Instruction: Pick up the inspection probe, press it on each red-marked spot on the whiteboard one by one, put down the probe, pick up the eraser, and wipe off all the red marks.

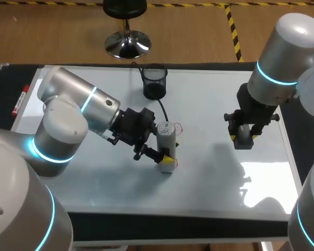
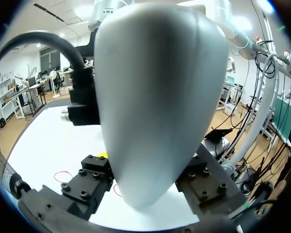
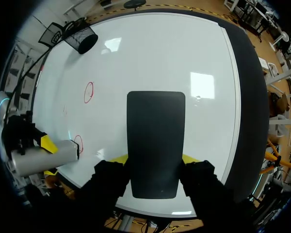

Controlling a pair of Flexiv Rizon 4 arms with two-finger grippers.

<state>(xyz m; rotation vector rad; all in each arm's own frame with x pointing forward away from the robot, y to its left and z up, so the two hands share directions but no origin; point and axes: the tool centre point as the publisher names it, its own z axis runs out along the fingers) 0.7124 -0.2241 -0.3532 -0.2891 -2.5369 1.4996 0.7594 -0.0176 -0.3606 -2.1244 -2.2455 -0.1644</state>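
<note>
The white inspection probe (image 1: 166, 141) stands nearly upright over the whiteboard (image 1: 209, 178), with my left gripper (image 1: 166, 158) shut on its lower part. In the left wrist view the probe (image 2: 155, 97) fills the space between the fingers, and two red circles (image 2: 63, 175) show on the board beneath. The right wrist view shows the probe's end (image 3: 43, 155) beside one red circle (image 3: 78, 143), with another circle (image 3: 88, 92) farther off. My right gripper (image 1: 244, 137) hangs over the board's right half, shut on the dark eraser (image 3: 155, 143).
A black mesh cup (image 1: 154, 82) stands at the board's far middle, with a black cable (image 1: 161, 107) running from there to the probe. A red marker (image 1: 19, 102) lies off the board's left edge. Dark table border rings the board.
</note>
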